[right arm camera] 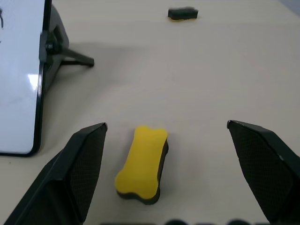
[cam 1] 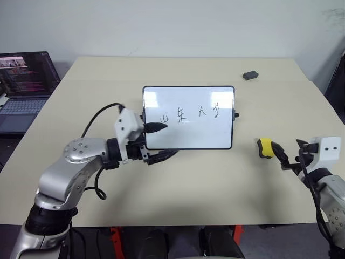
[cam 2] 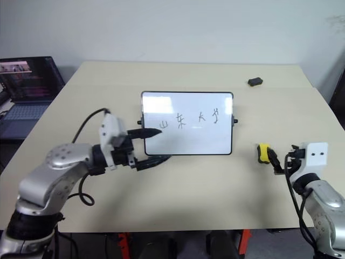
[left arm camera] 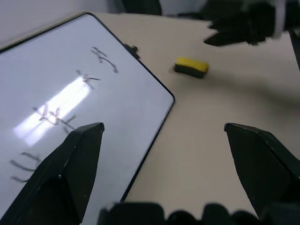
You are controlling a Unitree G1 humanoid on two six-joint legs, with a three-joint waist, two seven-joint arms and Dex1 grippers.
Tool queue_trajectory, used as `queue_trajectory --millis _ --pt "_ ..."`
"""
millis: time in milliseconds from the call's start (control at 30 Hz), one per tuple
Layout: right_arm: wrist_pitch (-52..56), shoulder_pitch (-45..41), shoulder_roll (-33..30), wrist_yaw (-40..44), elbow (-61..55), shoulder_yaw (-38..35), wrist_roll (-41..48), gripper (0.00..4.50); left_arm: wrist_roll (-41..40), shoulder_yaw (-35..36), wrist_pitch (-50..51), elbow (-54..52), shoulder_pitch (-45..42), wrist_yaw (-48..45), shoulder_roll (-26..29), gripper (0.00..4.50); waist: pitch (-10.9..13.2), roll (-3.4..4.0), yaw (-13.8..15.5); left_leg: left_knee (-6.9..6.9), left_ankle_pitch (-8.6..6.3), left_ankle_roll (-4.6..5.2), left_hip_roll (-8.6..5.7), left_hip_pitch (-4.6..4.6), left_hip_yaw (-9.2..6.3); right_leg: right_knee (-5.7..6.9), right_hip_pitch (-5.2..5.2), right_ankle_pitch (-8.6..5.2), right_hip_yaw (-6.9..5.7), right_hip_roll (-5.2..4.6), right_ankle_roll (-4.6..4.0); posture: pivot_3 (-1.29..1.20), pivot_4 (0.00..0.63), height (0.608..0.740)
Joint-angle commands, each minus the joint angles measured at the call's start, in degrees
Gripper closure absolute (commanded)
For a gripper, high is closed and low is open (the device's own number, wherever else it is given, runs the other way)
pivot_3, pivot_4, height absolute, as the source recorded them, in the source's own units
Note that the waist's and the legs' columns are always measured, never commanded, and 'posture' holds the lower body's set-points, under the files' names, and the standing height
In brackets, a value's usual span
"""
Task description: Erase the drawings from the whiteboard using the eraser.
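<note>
The whiteboard (cam 1: 188, 135) stands propped up in the middle of the table, with the drawings (cam 1: 190, 114) as a row of black strokes across its upper half. My left gripper (cam 1: 167, 140) is open at the board's lower left corner; one finger lies across the white face and the other sits below the frame. The yellow eraser (cam 1: 264, 148) lies on the table to the right of the board. My right gripper (right arm camera: 166, 125) is open just to the right of the eraser (right arm camera: 142, 164), which lies beyond the two fingers, untouched by either.
A small dark grey object (cam 1: 250, 75) sits at the table's far right. An open laptop (cam 1: 24, 86) stands on a lower surface off the table's left side. The board's black stand (right arm camera: 63, 44) sticks out behind it.
</note>
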Motion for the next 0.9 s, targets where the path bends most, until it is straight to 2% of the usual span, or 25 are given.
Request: queue_trajectory --millis 33,333,500,900 --pt "3.2 -2.2 1.6 -3.5 -3.6 1.7 -0.5 0.02 2.3 -1.9 -3.8 2.4 -3.1 -2.2 -1.7 0.00 0.0 0.00 0.0 0.00 0.00 0.00 0.00 -0.01 0.00 -0.01 0.00 0.00 0.00 0.00 0.00 0.00 0.150 0.740" --pt "1.9 -7.3 8.7 -8.8 -1.0 7.1 -5.1 0.02 3.8 -4.2 -5.3 2.7 -1.9 -4.7 -3.9 0.00 0.0 -0.01 0.0 -0.03 -0.01 0.02 0.01 -0.14 -0.05 -0.04 -0.11 -0.06 -0.02 -0.01 -0.01 0.00 0.150 0.740" --pt "0.6 -8.7 7.8 -8.5 2.2 8.5 -9.2 0.02 3.8 -4.6 -5.6 3.0 -2.1 -5.8 -4.4 0.00 0.0 -0.01 0.0 0.02 -0.02 0.02 -0.06 -0.20 -0.05 -0.03 -0.14 -0.06 -0.04 -0.09 0.00 0.00 0.150 0.740" --pt "0.0 -14.2 9.1 -9.4 9.0 3.5 -10.3 0.02 7.5 -8.4 -7.8 6.8 -7.8 -8.0 -8.2 0.00 0.0 0.00 0.0 0.01 -0.02 0.04 -0.04 -0.20 -0.06 -0.03 -0.13 -0.06 -0.06 -0.06 0.00 0.00 0.150 0.740"
